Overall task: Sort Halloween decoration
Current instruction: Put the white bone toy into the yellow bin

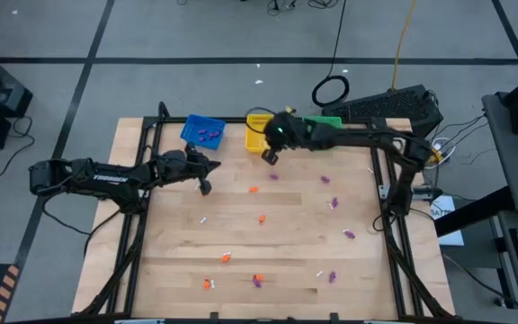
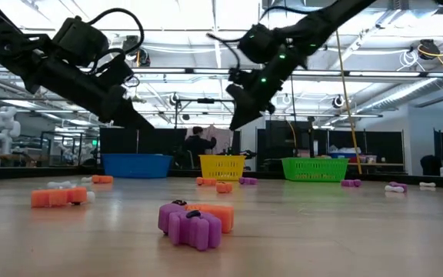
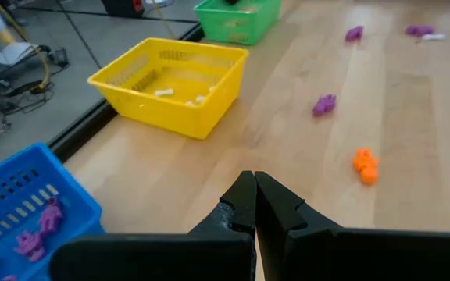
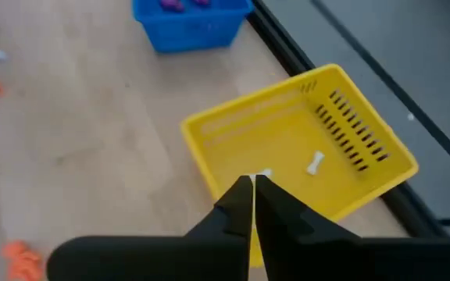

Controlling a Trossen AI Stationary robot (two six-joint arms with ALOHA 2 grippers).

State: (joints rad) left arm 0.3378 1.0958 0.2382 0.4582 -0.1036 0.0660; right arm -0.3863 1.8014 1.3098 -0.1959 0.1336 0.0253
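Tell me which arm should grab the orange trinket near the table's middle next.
Probably the left. The left gripper hangs well to the left of the orange trinket, jaws shut and empty. The right gripper is over by the yellow basket, farther back.

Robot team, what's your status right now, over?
Right pincer shut, above yellow basket. Left pincer shut, beside blue basket. Trinkets scattered across table. Nothing in the way.
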